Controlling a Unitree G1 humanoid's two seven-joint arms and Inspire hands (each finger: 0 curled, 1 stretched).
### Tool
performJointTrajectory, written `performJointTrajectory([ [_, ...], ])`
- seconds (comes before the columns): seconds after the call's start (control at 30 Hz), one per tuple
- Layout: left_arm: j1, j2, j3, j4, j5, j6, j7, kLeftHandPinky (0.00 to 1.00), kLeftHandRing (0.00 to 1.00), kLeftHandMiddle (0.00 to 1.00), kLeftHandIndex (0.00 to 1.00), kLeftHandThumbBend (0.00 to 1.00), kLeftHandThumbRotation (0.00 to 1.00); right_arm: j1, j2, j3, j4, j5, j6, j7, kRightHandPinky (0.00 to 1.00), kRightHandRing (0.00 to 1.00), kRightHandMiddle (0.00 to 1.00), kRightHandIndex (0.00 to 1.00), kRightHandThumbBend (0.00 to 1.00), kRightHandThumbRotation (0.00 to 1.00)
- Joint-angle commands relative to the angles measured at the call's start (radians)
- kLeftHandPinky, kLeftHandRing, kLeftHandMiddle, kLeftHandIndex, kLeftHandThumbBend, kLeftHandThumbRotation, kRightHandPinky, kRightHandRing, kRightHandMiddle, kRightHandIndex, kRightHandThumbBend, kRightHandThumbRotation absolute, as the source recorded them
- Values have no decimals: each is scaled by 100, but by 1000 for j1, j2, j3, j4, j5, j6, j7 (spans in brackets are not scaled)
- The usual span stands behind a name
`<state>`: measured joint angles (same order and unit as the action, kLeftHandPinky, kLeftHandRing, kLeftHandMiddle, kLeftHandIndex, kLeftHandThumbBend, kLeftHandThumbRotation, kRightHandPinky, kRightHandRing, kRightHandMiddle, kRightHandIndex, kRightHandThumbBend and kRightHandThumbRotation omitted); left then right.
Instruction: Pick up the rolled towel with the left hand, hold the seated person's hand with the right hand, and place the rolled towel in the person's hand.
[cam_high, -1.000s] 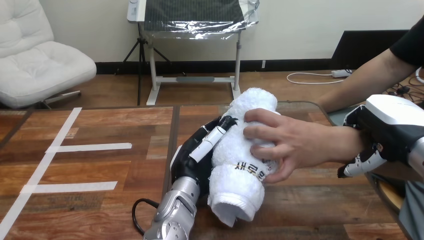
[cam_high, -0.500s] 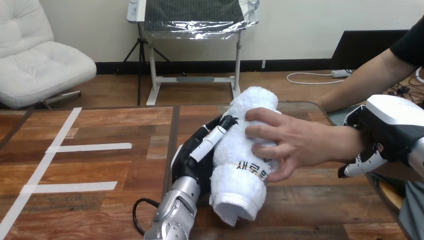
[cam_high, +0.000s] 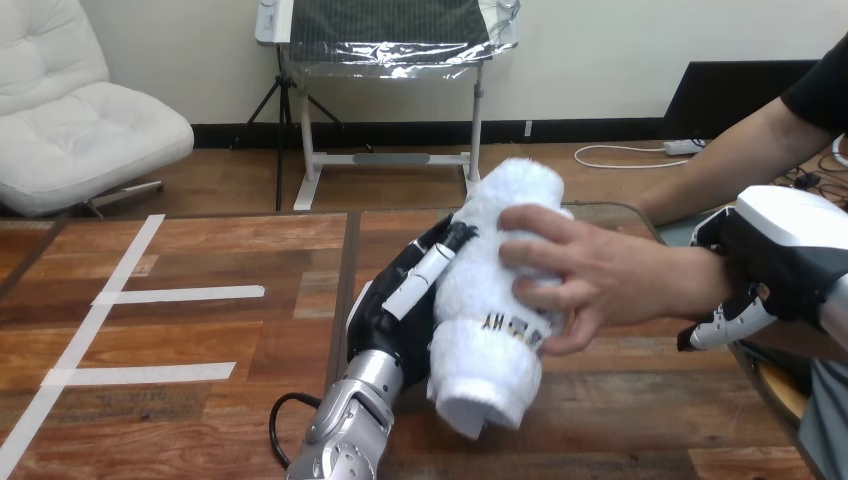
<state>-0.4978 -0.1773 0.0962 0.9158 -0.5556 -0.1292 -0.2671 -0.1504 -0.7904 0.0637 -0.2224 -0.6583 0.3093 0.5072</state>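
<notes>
The light is bright and even all over. The rolled towel (cam_high: 495, 300) glows very white, and its top end near 12 o'clock looks almost washed out. The white shell on the right hand (cam_high: 785, 255) at 3 o'clock shines too. The desk (cam_high: 200, 340) looks darker right under the towel, toward 6 o'clock.

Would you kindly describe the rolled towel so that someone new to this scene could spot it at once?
Look at the middle of the wooden table, right of its centre seam. There the robot's left hand and the person's hand grip one thing from opposite sides: the rolled towel. It alone is a white, fluffy cylinder with a printed band near its lower end.
</notes>
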Motion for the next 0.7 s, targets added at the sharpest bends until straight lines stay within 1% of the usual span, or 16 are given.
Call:
performJointTrajectory([
  [0.0,-134,-208,-16,-22,-17,-11,-124,64,73,78,86,68,34,-23,23,-21,-31,10,-16,-40,42,49,56,58,81,0],
  [0.1,-139,-204,-9,-22,-27,3,-129,71,78,82,90,71,35,-23,14,-13,-34,-6,-16,-37,45,54,60,61,82,0],
  [0.23,-142,-199,-7,-21,-32,8,-133,78,84,87,94,73,35,-23,12,-7,-38,-23,-9,-39,51,60,65,67,82,0],
  [0.27,-143,-198,-6,-21,-34,8,-134,82,86,89,95,74,35,-23,11,-6,-38,-26,-9,-40,52,62,67,68,83,0],
  [0.33,-144,-196,-5,-22,-39,10,-135,84,87,90,96,74,35,-24,10,-2,-38,-34,-9,-40,54,63,68,70,83,0],
  [0.5,-146,-193,-1,-26,-46,12,-133,88,90,93,97,75,36,-24,7,0,-37,-42,-19,-47,57,67,71,73,84,0],
  [0.67,-147,-188,-5,-31,-40,7,-125,88,92,94,98,75,37,-26,7,2,-34,-47,-26,-52,61,71,75,75,85,0],
])
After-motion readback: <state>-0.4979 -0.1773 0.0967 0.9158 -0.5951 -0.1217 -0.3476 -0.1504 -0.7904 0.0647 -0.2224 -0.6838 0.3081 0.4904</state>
